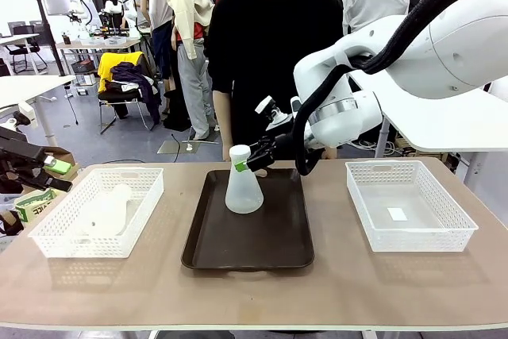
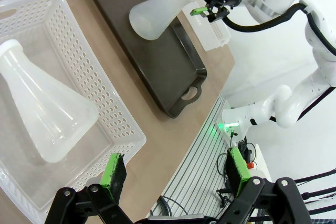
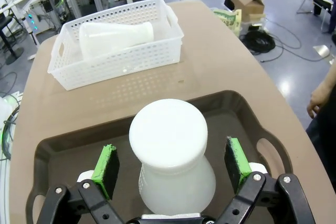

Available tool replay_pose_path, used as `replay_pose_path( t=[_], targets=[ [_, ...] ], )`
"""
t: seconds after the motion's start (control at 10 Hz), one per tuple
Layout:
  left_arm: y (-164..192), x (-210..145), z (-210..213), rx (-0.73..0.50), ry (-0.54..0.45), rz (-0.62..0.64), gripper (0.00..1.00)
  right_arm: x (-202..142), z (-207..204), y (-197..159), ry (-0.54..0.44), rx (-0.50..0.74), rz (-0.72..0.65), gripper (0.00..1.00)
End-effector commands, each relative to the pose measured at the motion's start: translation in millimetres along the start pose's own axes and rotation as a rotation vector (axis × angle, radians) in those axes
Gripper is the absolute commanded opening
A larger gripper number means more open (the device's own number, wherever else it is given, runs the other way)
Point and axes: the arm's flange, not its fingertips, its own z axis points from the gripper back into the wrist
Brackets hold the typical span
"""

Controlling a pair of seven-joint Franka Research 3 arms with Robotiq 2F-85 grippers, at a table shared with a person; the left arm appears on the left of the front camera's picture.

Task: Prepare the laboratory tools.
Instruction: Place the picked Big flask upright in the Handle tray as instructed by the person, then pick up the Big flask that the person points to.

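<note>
Upright flask (image 1: 243, 192) on brown tray (image 1: 278, 253), right gripper (image 1: 243, 163) jaws open either side of its neck, second flask (image 1: 107, 212) lying in left basket (image 1: 79, 248), left gripper (image 2: 175, 171) jaws open near it.

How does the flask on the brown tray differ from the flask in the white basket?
The tray flask stands upright on the brown tray; the basket flask lies on its side in the white mesh basket. The open right gripper straddles the tray flask's neck without touching; no gripper is around the basket flask. Both are frosted-white conical flasks.
</note>
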Motion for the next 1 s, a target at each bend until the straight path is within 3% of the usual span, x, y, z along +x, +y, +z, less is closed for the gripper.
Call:
replay_pose_path(
  t=[0.0, 0.1, 0.9],
  targets=[
    [-1.0, -0.4, 2.0, -0.003, -0.001, -0.005, 1.0, 1.7, 3.9, 6.2, 0.075, 0.031, -0.039, 1.0],
    [-1.0, -0.4, 2.0, -0.003, -0.001, -0.005, 1.0, 0.0, 0.0, 0.0, 0.0, 0.0, 0.0, 1.0],
    [-1.0, -0.4, 2.0, -0.003, -0.001, -0.005, 1.0, 0.0, 0.0, 0.0, 0.0, 0.0, 0.0, 1.0]
  ],
)
